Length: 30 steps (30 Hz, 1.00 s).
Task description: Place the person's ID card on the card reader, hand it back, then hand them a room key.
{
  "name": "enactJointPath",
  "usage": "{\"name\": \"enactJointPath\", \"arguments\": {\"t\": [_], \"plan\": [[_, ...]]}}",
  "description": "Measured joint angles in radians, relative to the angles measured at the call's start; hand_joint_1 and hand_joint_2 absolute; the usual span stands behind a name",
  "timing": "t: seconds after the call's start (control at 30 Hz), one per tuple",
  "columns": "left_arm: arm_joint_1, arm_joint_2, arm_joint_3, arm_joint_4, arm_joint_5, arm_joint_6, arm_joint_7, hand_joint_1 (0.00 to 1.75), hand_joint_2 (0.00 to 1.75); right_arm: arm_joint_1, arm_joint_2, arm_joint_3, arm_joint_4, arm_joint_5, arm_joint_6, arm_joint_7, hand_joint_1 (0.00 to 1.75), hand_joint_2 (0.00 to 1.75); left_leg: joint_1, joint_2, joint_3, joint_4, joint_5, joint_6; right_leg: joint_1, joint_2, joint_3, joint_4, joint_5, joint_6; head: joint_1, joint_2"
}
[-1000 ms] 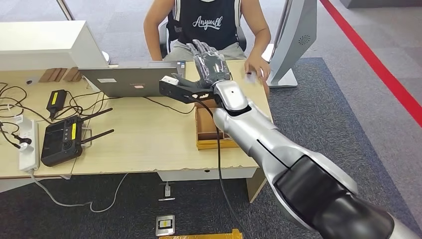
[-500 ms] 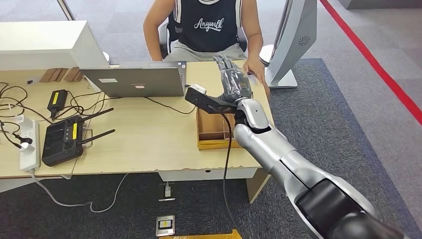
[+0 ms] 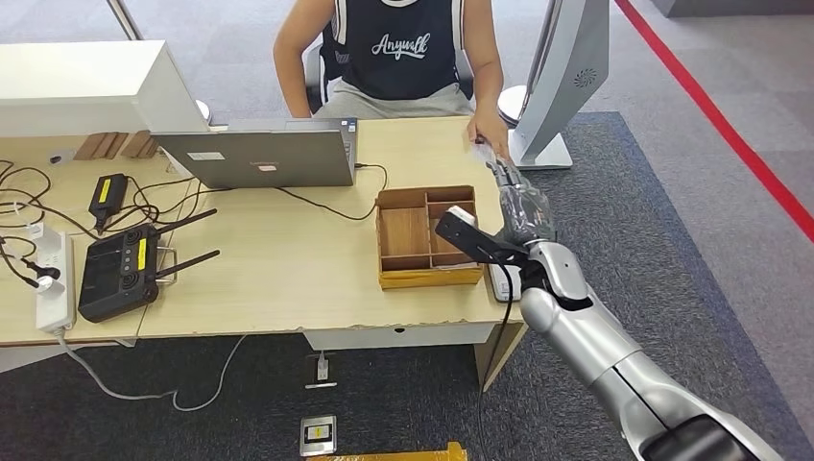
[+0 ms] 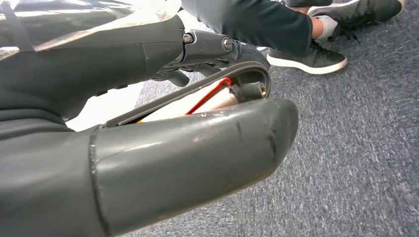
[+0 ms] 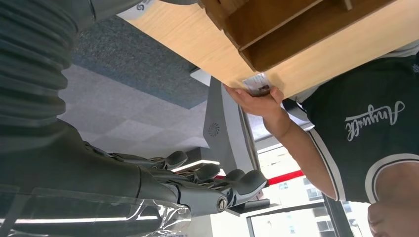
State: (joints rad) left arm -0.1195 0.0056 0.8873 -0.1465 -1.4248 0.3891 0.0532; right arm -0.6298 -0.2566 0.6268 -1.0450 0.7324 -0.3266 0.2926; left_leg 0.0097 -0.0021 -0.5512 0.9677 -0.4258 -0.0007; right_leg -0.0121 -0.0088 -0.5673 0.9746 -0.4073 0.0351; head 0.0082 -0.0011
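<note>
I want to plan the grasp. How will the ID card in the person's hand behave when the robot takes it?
The ID card looks thin and flat, so it is probably light and fairly stiff. It is pinched in the person's fingers, so it may slide out rather than lift. The person's hand holds it near the edge; taking it there, from the hand, seems easier for the right hand.

Left hand (image 4: 148, 148) over grey carpet (image 4: 356, 148), thick thumb, black sneaker (image 4: 309, 57)

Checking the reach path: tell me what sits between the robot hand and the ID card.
Nothing: in the head view the right robot hand faces the ID card across bare tabletop.
</note>
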Motion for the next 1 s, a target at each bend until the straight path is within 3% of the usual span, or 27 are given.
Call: {"name": "enactJointPath", "arguments": {"t": [1.0], "plan": [[-0.003, 0.005, 0.000, 0.000, -0.012, -0.003, 0.000, 0.00, 0.00, 0.089, -0.063, -0.029, -0.109, -0.022, 0.043, 0.013, 0.00, 1.75, 0.000, 0.000, 0.000, 0.000, 0.000, 0.000, 0.000, 0.000, 0.000, 0.000, 0.000, 0.000, 0.000, 0.000]]}}
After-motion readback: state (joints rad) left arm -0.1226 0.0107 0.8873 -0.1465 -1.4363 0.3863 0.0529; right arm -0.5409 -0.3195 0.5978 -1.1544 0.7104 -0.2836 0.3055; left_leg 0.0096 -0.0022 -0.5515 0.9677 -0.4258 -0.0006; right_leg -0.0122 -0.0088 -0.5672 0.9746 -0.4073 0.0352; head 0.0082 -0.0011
